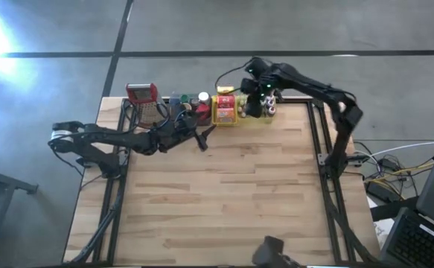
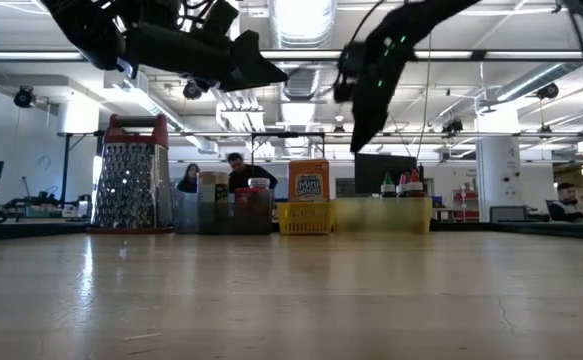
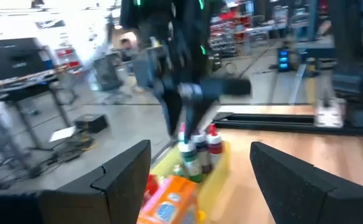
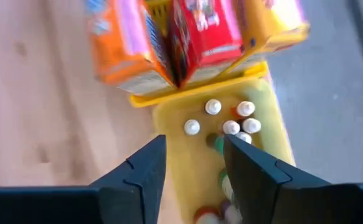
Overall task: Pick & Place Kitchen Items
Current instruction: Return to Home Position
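Three trays stand in a row at the table's far edge. The grey tray holds small jars and tins. In the yellow tray an orange packet and a red packet stand upright. The pale green tray holds small bottles with white, red and green caps, standing upright. My right gripper hangs open above this tray, pointing steeply down, with nothing between its fingers. My left gripper is raised level in front of the grey tray, open and empty, and points toward the bottles.
A metal grater with a red top stands at the far left, beside the grey tray. The wooden table in front of the trays is bare. People show in the room beyond the table in the low view.
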Action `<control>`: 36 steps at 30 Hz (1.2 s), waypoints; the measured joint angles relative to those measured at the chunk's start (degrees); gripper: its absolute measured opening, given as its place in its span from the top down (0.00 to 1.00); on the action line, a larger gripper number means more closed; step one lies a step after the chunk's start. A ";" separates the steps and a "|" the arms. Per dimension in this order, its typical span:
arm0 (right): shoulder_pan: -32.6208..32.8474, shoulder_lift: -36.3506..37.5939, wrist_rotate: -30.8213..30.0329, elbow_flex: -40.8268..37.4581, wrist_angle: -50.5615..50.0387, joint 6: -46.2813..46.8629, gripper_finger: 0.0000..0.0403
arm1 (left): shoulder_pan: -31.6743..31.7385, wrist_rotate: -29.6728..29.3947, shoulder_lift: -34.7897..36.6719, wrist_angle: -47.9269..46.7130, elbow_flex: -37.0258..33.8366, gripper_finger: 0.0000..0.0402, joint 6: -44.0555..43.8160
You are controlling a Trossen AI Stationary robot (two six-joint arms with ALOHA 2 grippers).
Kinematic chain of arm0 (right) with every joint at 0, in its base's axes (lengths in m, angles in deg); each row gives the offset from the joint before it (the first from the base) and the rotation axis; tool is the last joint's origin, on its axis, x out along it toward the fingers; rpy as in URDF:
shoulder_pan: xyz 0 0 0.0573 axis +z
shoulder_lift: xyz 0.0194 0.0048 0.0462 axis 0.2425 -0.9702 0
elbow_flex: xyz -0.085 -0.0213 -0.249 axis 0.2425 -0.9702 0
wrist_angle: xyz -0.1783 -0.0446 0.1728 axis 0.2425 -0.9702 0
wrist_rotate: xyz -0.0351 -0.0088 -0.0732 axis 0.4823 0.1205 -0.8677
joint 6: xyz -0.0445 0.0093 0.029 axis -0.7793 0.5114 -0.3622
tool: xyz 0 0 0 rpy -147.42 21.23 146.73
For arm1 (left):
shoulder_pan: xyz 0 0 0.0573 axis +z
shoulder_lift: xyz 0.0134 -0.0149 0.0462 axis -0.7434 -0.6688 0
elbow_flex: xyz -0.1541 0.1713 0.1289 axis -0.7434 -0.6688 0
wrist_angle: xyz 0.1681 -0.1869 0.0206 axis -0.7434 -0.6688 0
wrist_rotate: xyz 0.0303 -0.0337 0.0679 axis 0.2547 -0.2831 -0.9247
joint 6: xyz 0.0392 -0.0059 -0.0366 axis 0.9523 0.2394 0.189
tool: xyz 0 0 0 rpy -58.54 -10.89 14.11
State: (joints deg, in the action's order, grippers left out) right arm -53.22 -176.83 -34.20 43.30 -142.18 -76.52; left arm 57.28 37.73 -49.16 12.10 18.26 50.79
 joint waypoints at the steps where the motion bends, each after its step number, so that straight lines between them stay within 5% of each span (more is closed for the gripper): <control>1: 0.34 2.05 0.01 -0.23 -0.42 0.59 0.62 | 0.00 1.18 0.17 -0.06 -0.10 0.30 0.04; 10: 5.40 25.96 4.52 -10.43 -2.92 5.82 0.82 | -0.15 13.34 12.27 -14.02 -0.29 0.34 -4.18; 16: 10.26 40.56 6.01 -20.18 2.45 12.54 0.97 | -0.36 19.61 20.85 -23.64 -1.23 0.51 -5.41; 21: 14.06 49.83 6.01 -30.73 10.70 16.34 0.97 | -0.39 24.15 27.18 -29.73 -2.81 0.70 -6.52; 28: 15.63 59.40 5.97 -47.80 24.45 19.15 0.98 | -0.37 28.94 34.76 -24.81 -12.62 0.90 -6.50; 36: 15.57 65.79 10.38 -63.20 41.40 15.60 0.98 | 1.33 29.18 41.65 -14.12 -24.89 0.93 -7.12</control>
State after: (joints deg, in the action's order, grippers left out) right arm -37.65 -111.04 -23.82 -19.90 -100.78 -60.92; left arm 58.61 66.91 -7.51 -2.02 -6.63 43.67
